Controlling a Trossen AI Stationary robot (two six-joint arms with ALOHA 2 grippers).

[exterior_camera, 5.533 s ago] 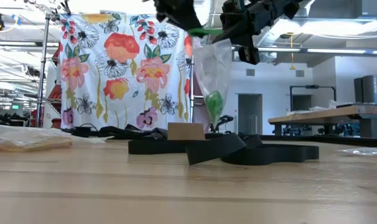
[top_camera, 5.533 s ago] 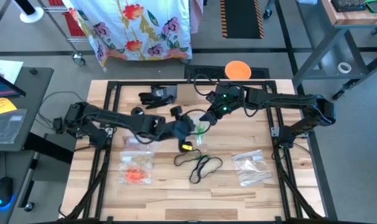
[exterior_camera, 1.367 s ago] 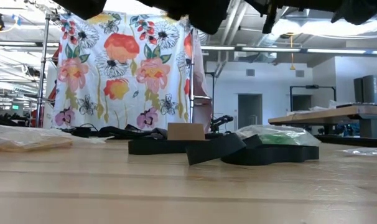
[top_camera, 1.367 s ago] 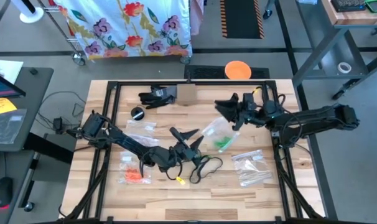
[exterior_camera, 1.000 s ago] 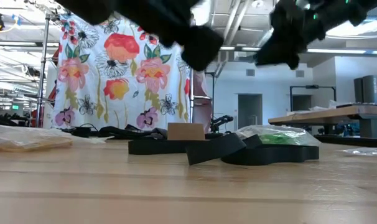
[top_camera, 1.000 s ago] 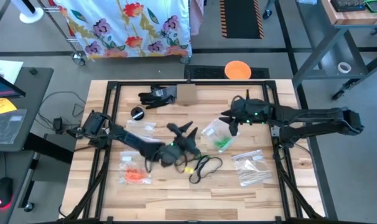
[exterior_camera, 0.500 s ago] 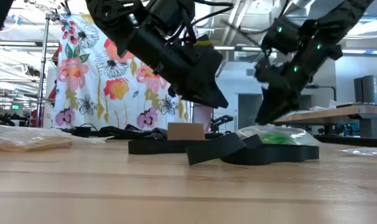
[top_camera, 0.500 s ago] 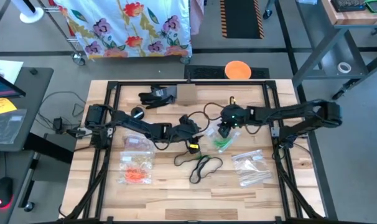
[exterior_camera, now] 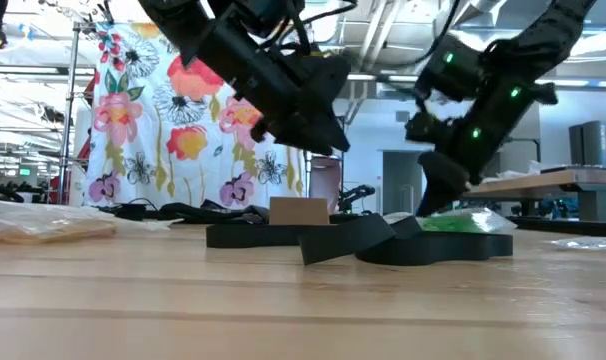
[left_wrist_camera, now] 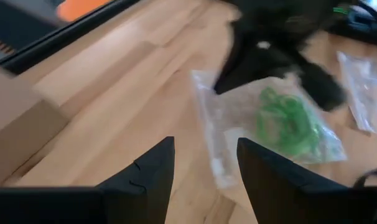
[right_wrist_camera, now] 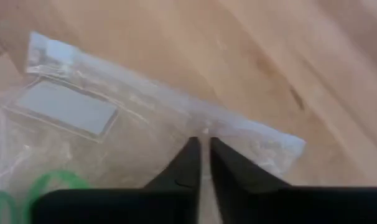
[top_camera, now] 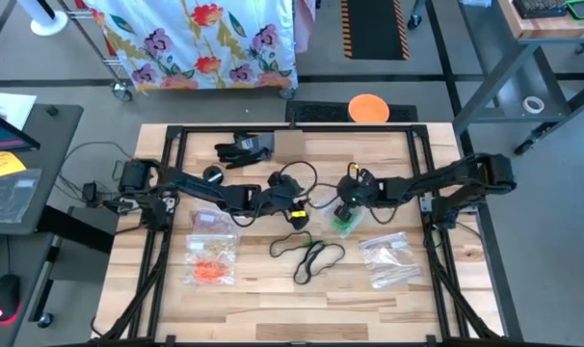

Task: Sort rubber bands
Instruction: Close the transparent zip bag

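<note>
A clear zip bag (top_camera: 346,222) with green rubber bands (left_wrist_camera: 285,118) inside lies flat on the table, right of the middle. My right gripper (right_wrist_camera: 201,142) has come down on the bag's far edge and is shut there; the low view shows it as well (exterior_camera: 445,195). My left gripper (left_wrist_camera: 201,158) hovers open just left of the bag (top_camera: 297,205), tilted down, with nothing between its fingers. Dark rubber bands (top_camera: 311,256) lie loose on the wood nearer the front edge. My right gripper pinches the clear bag's edge by the zip strip (right_wrist_camera: 223,129) between its two fingers. The fingers slant down from the table's right and far side, across that edge. The bag lies flat on the table, its green bands on the side away from the fingers.
Two clear bags (top_camera: 213,220) lie at the left, one with orange bands (top_camera: 208,270); another clear bag (top_camera: 388,260) lies at the right front. A cardboard box (top_camera: 288,145) and black items (top_camera: 242,147) stand at the far edge. The black frame (top_camera: 167,173) borders the table.
My right gripper has come down from above onto the green-band bag and has shut on its edge. My left gripper has come down and has rolled about its own axis, staying open. The bag has come down onto the table.
</note>
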